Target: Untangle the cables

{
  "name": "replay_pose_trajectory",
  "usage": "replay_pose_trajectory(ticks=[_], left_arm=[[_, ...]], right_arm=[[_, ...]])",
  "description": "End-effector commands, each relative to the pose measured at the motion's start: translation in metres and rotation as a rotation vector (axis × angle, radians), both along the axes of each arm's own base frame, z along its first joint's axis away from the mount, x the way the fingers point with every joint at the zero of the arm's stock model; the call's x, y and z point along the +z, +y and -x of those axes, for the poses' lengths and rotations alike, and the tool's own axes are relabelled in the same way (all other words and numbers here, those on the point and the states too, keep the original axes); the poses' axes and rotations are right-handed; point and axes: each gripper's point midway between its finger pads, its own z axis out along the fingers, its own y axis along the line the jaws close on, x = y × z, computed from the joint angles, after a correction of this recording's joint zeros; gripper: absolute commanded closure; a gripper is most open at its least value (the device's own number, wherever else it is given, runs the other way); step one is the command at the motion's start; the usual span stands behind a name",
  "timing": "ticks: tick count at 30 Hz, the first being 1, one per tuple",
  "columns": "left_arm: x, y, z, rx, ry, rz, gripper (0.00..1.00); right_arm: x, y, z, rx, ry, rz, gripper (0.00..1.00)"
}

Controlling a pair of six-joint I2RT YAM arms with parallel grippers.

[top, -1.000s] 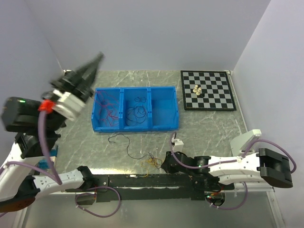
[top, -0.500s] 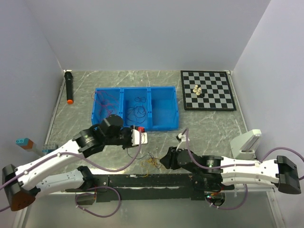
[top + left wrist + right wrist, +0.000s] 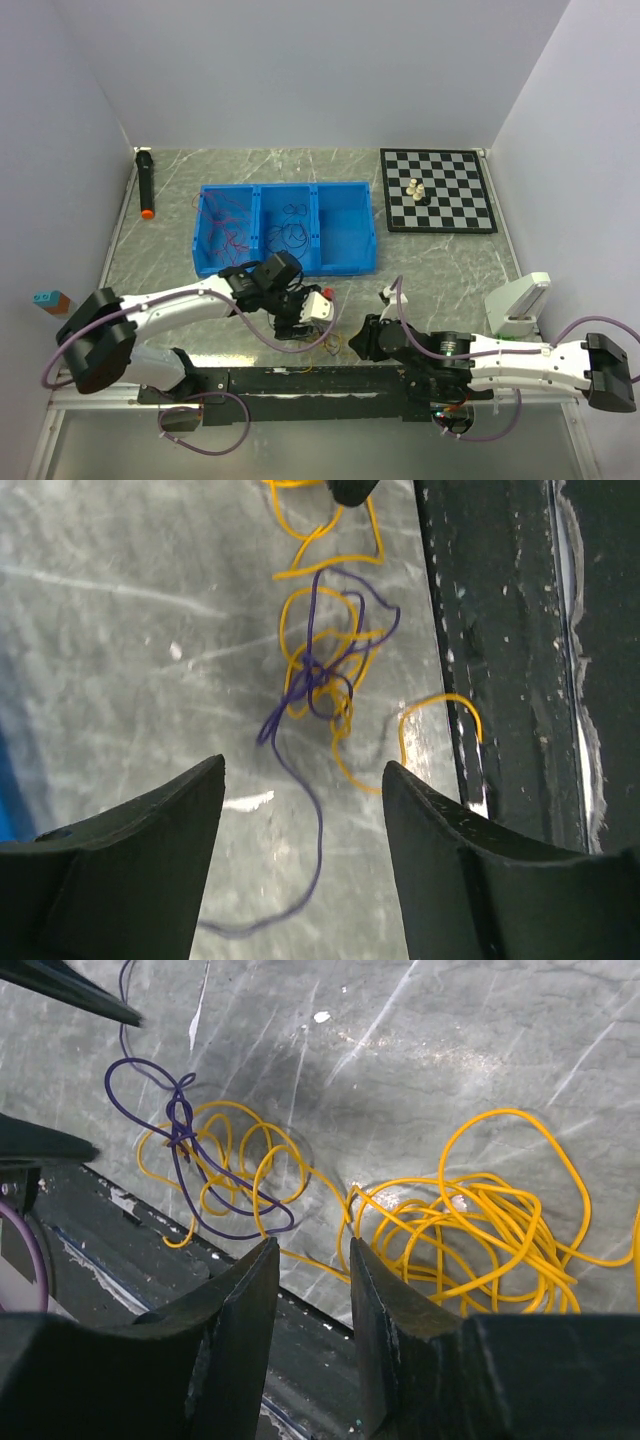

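Left claw [image 3: 302, 770] spread wide and empty over the purple-and-yellow cables [image 3: 312, 677] knotted on the marbled surface [image 3: 120, 630], right claw [image 3: 312, 1248] set partly open beside them, nothing gripped.

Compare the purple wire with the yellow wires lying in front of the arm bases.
The purple wire looks like a single dark strand; the yellow wires are bright and far more plentiful. The purple wire makes a few loose loops and one long tail; the yellow wires pile into a dense bundle. Both are thin, curly, lie on the marble table and tangle together at one spot.
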Motion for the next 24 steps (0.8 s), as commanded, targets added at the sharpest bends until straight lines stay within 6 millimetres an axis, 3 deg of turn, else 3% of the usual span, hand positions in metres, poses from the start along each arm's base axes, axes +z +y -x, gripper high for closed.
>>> replay_pose_trajectory(ticks=[1,10,14,21,24], left_arm=[[0.003,-0.027,-0.002,-0.080,-0.020,0.093,0.31],[-0.031,-0.028,-0.028,-0.074,-0.127,0.045,0.36],[-0.034,-0.027,-0.025,-0.103,-0.113,0.029,0.42],[-0.036,-0.036,-0.025,-0.105,-0.122,0.058,0.70],[-0.035,-0.042,-0.021,-0.126,-0.147,0.072,0.90]], right_arm=[[0.002,-0.005,-0.005,-0.039,-0.016,-0.008,0.58],[0.011,-0.006,-0.006,-0.043,-0.029,-0.066,0.59],[0.012,-0.006,-0.005,-0.039,-0.033,-0.081,0.60],[0.011,-0.005,-0.006,-0.040,-0.037,-0.082,0.62],[0.013,-0.004,-0.006,-0.036,-0.039,-0.079,0.62]])
